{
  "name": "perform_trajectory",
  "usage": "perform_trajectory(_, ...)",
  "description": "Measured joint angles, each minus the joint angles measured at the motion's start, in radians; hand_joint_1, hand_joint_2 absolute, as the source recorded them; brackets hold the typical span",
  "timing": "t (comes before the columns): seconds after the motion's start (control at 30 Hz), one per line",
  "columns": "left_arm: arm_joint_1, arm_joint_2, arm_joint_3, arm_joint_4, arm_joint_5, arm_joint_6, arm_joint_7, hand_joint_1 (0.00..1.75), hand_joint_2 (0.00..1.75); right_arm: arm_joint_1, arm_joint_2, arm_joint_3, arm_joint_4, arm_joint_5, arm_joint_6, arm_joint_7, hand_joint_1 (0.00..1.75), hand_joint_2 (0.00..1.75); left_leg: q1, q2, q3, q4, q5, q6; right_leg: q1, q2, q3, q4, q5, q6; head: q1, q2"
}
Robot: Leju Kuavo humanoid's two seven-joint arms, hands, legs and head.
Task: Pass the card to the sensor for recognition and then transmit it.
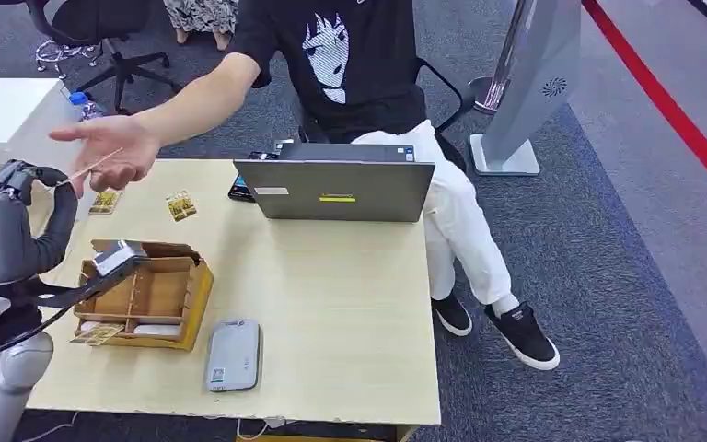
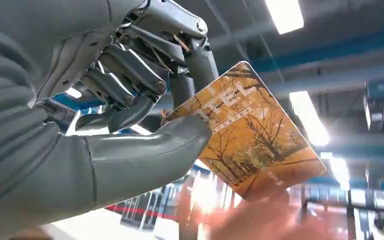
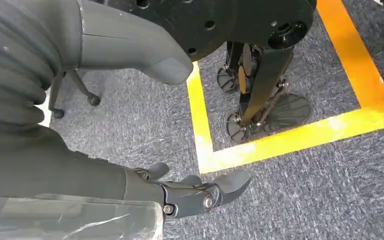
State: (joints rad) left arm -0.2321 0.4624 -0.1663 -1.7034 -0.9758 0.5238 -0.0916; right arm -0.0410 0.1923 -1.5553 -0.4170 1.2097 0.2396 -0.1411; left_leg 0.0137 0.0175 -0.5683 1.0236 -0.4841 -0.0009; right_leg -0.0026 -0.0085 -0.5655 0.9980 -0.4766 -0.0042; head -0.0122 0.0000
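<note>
Your left hand (image 1: 5,198) is raised beyond the wooden organiser box (image 1: 147,293), and it pinches the orange card (image 2: 245,132) between thumb and fingers; in the left wrist view the card shows an autumn tree print. In the head view the card (image 1: 97,166) appears edge-on as a thin line, its far end at the open palm of the person's hand (image 1: 115,147), which reaches in above the desk (image 1: 331,304); whether the palm touches it, you cannot tell from here. Your right hand (image 3: 195,192) hangs over grey carpet (image 3: 305,190) with yellow tape, fingers loosely spread and holding nothing. The grey card reader (image 1: 234,354) lies just right of the box. Two more cards (image 1: 181,205) lie beyond the box, and a grey laptop (image 1: 336,189) stands further right.
</note>
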Motion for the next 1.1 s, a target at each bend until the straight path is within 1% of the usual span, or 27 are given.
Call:
perform_trajectory(0.17,-0.007,-0.001,-0.018,0.070,-0.008,0.011,-0.001,1.75,1.75,-0.002,-0.013,0.000,0.031,0.003,-0.019,0.000,0.00,1.75,0.000,0.000,0.000,0.000,0.000,0.000,0.000,0.000,0.000,0.000,0.000,0.000,0.000,0.000)
perform_trajectory(0.2,-0.005,-0.001,-0.019,0.084,-0.012,0.014,-0.001,1.59,1.75,-0.002,-0.016,0.000,0.036,0.003,-0.021,0.000,0.00,1.75,0.000,0.000,0.000,0.000,0.000,0.000,0.000,0.000,0.000,0.000,0.000,0.000,0.000,0.000)
perform_trajectory(0.23,-0.003,-0.001,-0.021,0.094,-0.016,0.017,-0.001,0.00,1.75,-0.002,-0.017,0.000,0.041,0.003,-0.023,0.000,0.00,1.75,0.000,0.000,0.000,0.000,0.000,0.000,0.000,0.000,0.000,0.000,0.000,0.000,0.000,0.000)
perform_trajectory(0.4,0.009,-0.001,-0.026,0.121,-0.034,0.034,0.000,0.00,1.75,-0.001,-0.022,0.000,0.051,0.003,-0.026,0.000,0.00,1.75,0.000,0.000,0.000,0.000,0.000,0.000,0.000,0.000,0.000,0.000,0.000,0.000,0.000,0.000)
perform_trajectory(0.47,0.026,-0.003,-0.026,0.124,-0.029,0.070,-0.005,0.00,1.75,-0.001,-0.023,0.000,0.054,0.003,-0.027,0.000,0.00,1.75,0.000,0.000,0.000,0.000,0.000,0.000,0.000,0.000,0.000,0.000,0.000,0.000,0.000,0.000)
perform_trajectory(0.5,0.039,-0.007,-0.026,0.124,-0.024,0.097,-0.014,0.00,1.75,-0.001,-0.023,0.000,0.055,0.003,-0.027,0.000,0.00,1.75,0.000,0.000,0.000,0.000,0.000,0.000,0.000,0.000,0.000,0.000,0.000,0.000,0.000,0.000)
perform_trajectory(0.53,0.054,-0.013,-0.025,0.123,-0.009,0.124,-0.038,0.00,1.75,-0.001,-0.023,0.000,0.055,0.003,-0.029,0.001,0.00,1.75,0.000,0.000,0.000,0.000,0.000,0.000,0.000,0.000,0.000,0.000,0.000,0.000,0.000,0.000)
perform_trajectory(0.57,0.075,-0.028,-0.015,0.114,0.013,0.145,-0.091,0.00,1.75,0.000,-0.023,0.000,0.055,0.003,-0.029,0.001,0.00,1.75,0.000,0.000,0.000,0.000,0.000,0.000,0.000,0.000,0.000,0.000,0.000,0.000,0.000,0.000)
perform_trajectory(0.6,0.101,-0.060,0.012,0.094,0.040,0.156,-0.172,0.00,1.75,0.000,-0.023,0.000,0.055,0.003,-0.030,0.001,0.00,1.75,-0.001,0.000,-0.001,0.000,0.000,0.000,-0.001,0.000,0.000,0.000,0.000,0.000,0.000,0.000)
perform_trajectory(0.67,0.146,-0.171,0.107,0.033,0.149,0.163,-0.417,0.00,1.75,0.001,-0.021,0.000,0.053,0.003,-0.031,0.001,0.00,1.75,-0.001,0.000,-0.001,0.000,-0.001,0.000,-0.001,0.000,-0.001,0.000,-0.001,0.000,0.000,0.000)
perform_trajectory(0.7,0.171,-0.250,0.178,-0.010,0.238,0.169,-0.550,0.00,1.75,0.001,-0.016,0.000,0.050,0.002,-0.032,0.000,0.00,1.75,-0.001,0.001,-0.002,0.000,-0.002,0.002,-0.001,0.000,-0.001,0.000,-0.001,0.000,0.001,0.000)
perform_trajectory(0.73,0.195,-0.301,0.228,-0.046,0.323,0.171,-0.612,0.00,1.75,0.001,-0.010,0.000,0.044,0.000,-0.032,-0.001,0.00,1.75,-0.001,0.002,-0.001,0.000,-0.003,0.002,-0.001,0.002,-0.001,0.000,-0.001,0.001,0.002,0.000)
perform_trajectory(0.77,0.216,-0.339,0.272,-0.081,0.409,0.171,-0.626,0.00,1.75,0.002,-0.004,0.000,0.037,-0.003,-0.032,-0.002,0.00,1.75,-0.001,0.004,-0.001,0.000,-0.003,0.003,-0.001,0.003,-0.001,0.000,-0.001,0.001,0.002,0.000)
perform_trajectory(0.83,0.264,-0.419,0.358,-0.149,0.600,0.175,-0.615,0.00,1.75,0.006,0.014,0.000,0.016,-0.013,-0.029,0.001,0.00,1.75,-0.002,0.004,-0.001,0.000,-0.004,0.003,-0.001,0.003,0.000,0.000,-0.001,0.001,0.001,0.000)
perform_trajectory(0.9,0.314,-0.470,0.434,-0.183,0.797,0.179,-0.609,0.00,1.75,0.008,0.033,0.000,-0.014,-0.031,-0.018,0.010,0.00,1.75,-0.001,0.003,-0.001,0.000,-0.004,0.003,-0.001,0.003,-0.001,0.000,-0.002,0.001,0.001,0.000)
perform_trajectory(0.93,0.339,-0.483,0.465,-0.190,0.871,0.179,-0.601,0.00,1.75,0.009,0.042,0.000,-0.034,-0.043,-0.010,0.016,0.00,1.75,-0.001,0.003,0.000,0.000,-0.004,0.003,-0.001,0.002,-0.001,0.000,-0.002,0.001,0.001,0.000)
perform_trajectory(0.97,0.359,-0.491,0.495,-0.193,0.936,0.168,-0.575,0.00,1.75,0.010,0.052,0.000,-0.056,-0.056,0.002,0.024,0.00,1.75,0.000,0.003,0.000,0.000,-0.004,0.003,0.000,0.002,-0.001,0.000,-0.002,0.000,0.001,0.000)
perform_trajectory(1.0,0.376,-0.497,0.530,-0.193,1.015,0.142,-0.530,0.00,1.75,0.011,0.063,0.000,-0.083,-0.072,0.018,0.034,0.00,1.75,0.000,0.003,0.000,-0.001,-0.004,0.003,0.000,0.001,-0.001,0.000,-0.003,0.000,0.001,0.000)
perform_trajectory(1.07,0.398,-0.513,0.614,-0.183,1.129,0.066,-0.435,0.00,1.75,0.015,0.084,0.000,-0.149,-0.101,0.057,0.056,0.00,1.75,0.000,0.002,-0.001,-0.001,-0.004,0.002,0.000,0.001,-0.001,0.000,-0.003,0.000,0.000,0.000)
perform_trajectory(1.1,0.402,-0.526,0.671,-0.167,1.152,0.016,-0.417,0.00,1.75,0.019,0.096,0.000,-0.190,-0.113,0.078,0.066,0.00,1.75,0.000,0.003,-0.001,-0.001,-0.004,0.002,0.000,0.001,-0.001,0.000,-0.003,-0.001,0.000,0.000)
